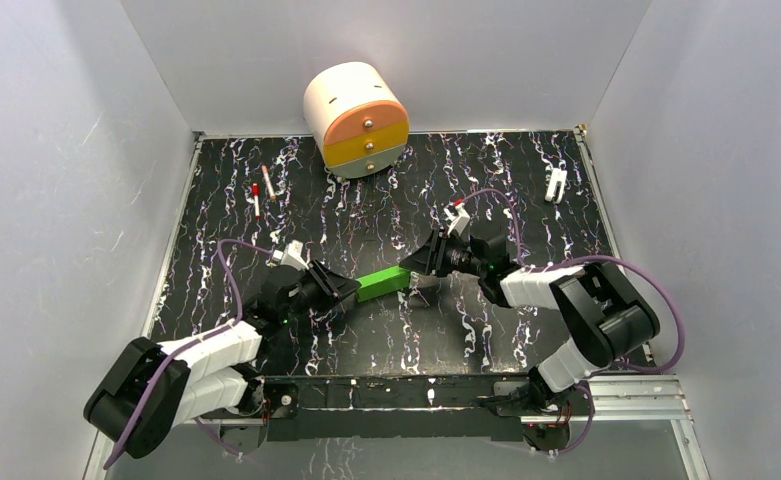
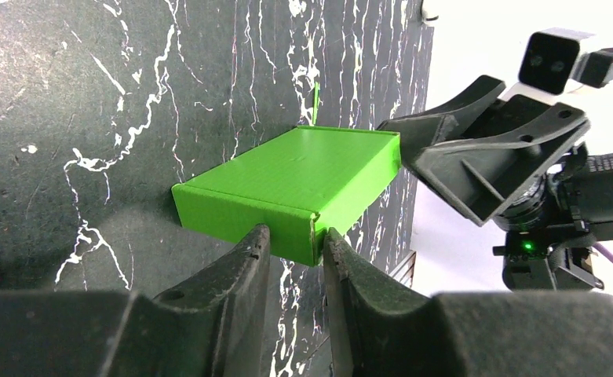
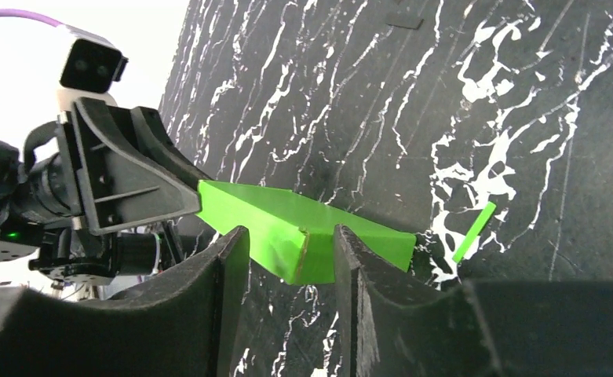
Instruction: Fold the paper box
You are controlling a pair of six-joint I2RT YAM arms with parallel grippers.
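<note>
The paper box [image 1: 383, 283] is a bright green, flat rectangular box in the middle of the black marbled table [image 1: 526, 180], between my two grippers. My left gripper [image 1: 349, 290] is at its left end. In the left wrist view the narrow jaws [image 2: 295, 229] pinch the near corner of the box [image 2: 303, 177], one finger on each face. My right gripper [image 1: 418, 265] is at the right end. In the right wrist view it [image 3: 291, 229] stands open astride a corner of the box [image 3: 287, 216]. A thin green strip [image 3: 473, 232] sticks out by the box's end.
A cream cylinder with orange and yellow drawers [image 1: 358, 118] stands at the back centre. Two red-and-white pens [image 1: 256, 200] lie at the back left and a small white clip [image 1: 556, 184] at the back right. Grey walls enclose the table; a metal rail [image 1: 616, 395] runs along the near edge.
</note>
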